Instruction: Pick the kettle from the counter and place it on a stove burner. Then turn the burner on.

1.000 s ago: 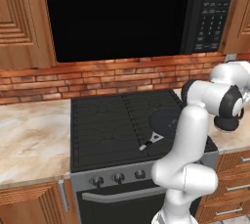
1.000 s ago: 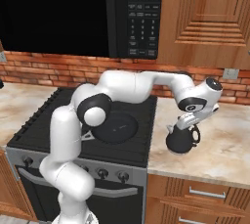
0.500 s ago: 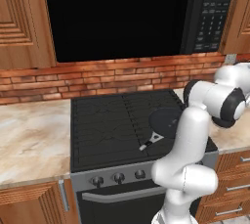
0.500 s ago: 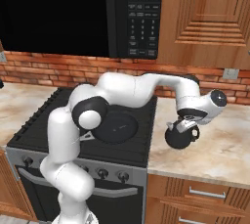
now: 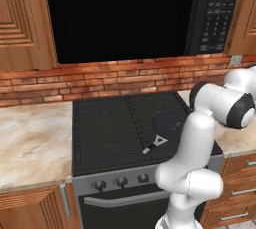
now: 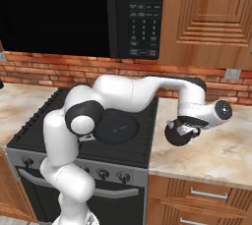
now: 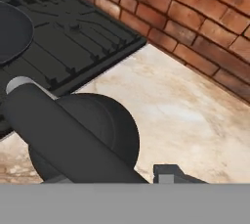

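Above the beige counter (image 6: 216,153) hangs the claw-held kettle (image 6: 178,133) (black pan (image 6: 115,126) alongside).

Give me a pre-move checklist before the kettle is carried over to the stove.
1. Gripper shut on the kettle: ok.
2. Kettle off the counter: ok, it hangs tilted above the slab.
3. Spout level: not ok; in the hand view the kettle lies sideways.
4. Free stove burner: ok, the left grates are bare.
5. Pan out of the path: not ok, it sits on the near right burner.
6. Knobs reachable: cannot tell.
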Motion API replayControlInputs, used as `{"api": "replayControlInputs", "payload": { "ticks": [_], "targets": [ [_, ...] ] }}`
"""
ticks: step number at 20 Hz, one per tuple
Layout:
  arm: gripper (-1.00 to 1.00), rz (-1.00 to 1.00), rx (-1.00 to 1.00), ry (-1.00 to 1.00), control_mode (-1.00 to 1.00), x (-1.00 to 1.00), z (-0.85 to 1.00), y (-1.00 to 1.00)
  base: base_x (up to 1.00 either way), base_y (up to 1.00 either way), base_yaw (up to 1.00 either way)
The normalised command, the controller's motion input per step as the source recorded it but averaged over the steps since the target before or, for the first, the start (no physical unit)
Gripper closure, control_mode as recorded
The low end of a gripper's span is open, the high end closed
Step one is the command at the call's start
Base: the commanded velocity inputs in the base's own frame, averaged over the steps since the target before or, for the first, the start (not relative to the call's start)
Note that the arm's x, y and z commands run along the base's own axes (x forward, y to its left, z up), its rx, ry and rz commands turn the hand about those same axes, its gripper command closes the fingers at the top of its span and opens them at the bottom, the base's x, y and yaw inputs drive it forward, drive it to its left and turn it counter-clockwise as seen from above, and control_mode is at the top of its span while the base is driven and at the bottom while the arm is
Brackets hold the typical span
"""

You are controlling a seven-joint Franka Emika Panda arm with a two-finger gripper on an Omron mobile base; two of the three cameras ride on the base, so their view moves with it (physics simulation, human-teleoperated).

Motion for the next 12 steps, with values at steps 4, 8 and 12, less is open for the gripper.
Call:
{"api": "replayControlInputs", "payload": {
  "ticks": [4,8,12],
  "targets": [
    [1.0,0.0,0.0,-0.41,-1.0,-0.72,0.42,0.84,0.0,0.0,0.0],
    [1.0,0.0,0.0,-0.31,-1.0,-0.74,0.37,1.0,0.0,0.0,0.0],
    [1.0,-0.02,-0.04,-0.2,-1.0,-0.51,0.49,1.0,0.0,0.0,0.0]
  ]
}}
